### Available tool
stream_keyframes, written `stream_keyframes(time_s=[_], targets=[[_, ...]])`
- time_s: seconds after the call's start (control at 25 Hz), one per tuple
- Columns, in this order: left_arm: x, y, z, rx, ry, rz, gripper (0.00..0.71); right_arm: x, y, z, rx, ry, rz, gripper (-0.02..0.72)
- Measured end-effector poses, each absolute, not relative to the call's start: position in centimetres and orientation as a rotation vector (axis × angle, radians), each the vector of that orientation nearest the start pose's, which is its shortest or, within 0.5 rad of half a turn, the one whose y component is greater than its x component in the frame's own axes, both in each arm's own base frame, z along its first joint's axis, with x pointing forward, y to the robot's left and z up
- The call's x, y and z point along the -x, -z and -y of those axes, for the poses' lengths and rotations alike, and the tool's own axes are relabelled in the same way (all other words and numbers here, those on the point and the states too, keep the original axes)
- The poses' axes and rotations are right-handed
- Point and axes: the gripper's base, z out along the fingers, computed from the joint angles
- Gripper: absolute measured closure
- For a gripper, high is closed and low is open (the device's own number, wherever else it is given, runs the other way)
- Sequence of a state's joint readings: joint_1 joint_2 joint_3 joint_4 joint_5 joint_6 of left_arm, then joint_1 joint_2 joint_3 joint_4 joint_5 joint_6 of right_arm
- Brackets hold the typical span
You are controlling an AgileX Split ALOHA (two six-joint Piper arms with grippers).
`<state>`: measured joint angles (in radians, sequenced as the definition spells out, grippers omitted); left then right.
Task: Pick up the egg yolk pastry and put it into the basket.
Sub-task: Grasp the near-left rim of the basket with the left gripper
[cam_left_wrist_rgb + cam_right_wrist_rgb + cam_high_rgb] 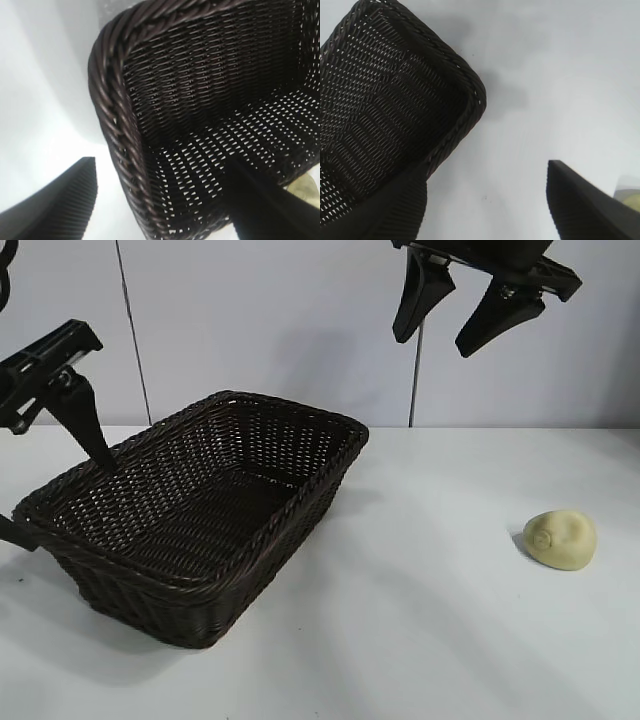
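The egg yolk pastry, a small pale yellow dome, lies on the white table at the right, well apart from the basket. The basket is large, dark woven wicker and holds nothing. My right gripper hangs open high above the table, between basket and pastry. In the right wrist view the right gripper has only bare table between its fingers, and a sliver of the pastry shows past one finger. My left gripper is open at the basket's left end, and in the left wrist view the left gripper straddles the basket's rim.
The white table stretches between basket and pastry and toward the front edge. A pale wall with vertical seams stands behind it.
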<state>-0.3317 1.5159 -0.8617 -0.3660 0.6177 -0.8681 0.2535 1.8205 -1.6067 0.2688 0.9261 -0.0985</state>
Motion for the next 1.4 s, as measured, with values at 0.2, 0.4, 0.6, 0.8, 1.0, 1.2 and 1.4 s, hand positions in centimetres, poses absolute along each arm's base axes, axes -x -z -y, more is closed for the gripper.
stream_keyframes(time_s=[0.2, 0.4, 0.6, 0.8, 1.0, 1.2, 1.4], targets=[[-26.7, -19.3, 11.1, 1.154, 0.601, -2.712, 0.196, -38.6, -30.1, -12.0, 0.323, -0.392, -2.601, 0.209], [-27.1, -18.0, 11.2, 1.191, 0.574, -2.720, 0.196, -38.6, -30.1, -12.0, 0.323, -0.392, -2.601, 0.209], [-27.0, -16.5, 11.0, 1.313, 0.566, -2.662, 0.196, -38.6, -30.1, -12.0, 0.324, -0.389, -2.601, 0.209], [-26.3, -15.0, 10.6, 1.377, 0.539, -2.637, 0.196, -38.6, -30.1, -12.0, 0.326, -0.383, -2.600, 0.209], [-26.4, -14.9, 10.5, 1.346, 0.546, -2.625, 0.196, -38.7, -30.1, -12.0, 0.326, -0.382, -2.597, 0.209], [-26.5, -14.9, 10.5, 1.342, 0.551, -2.617, 0.196, -38.7, -30.1, -12.0, 0.326, -0.382, -2.597, 0.209], [-26.9, -14.2, 10.5, 1.337, 0.543, -2.605, 0.196, -38.7, -30.1, -12.0, 0.326, -0.382, -2.597, 0.209]])
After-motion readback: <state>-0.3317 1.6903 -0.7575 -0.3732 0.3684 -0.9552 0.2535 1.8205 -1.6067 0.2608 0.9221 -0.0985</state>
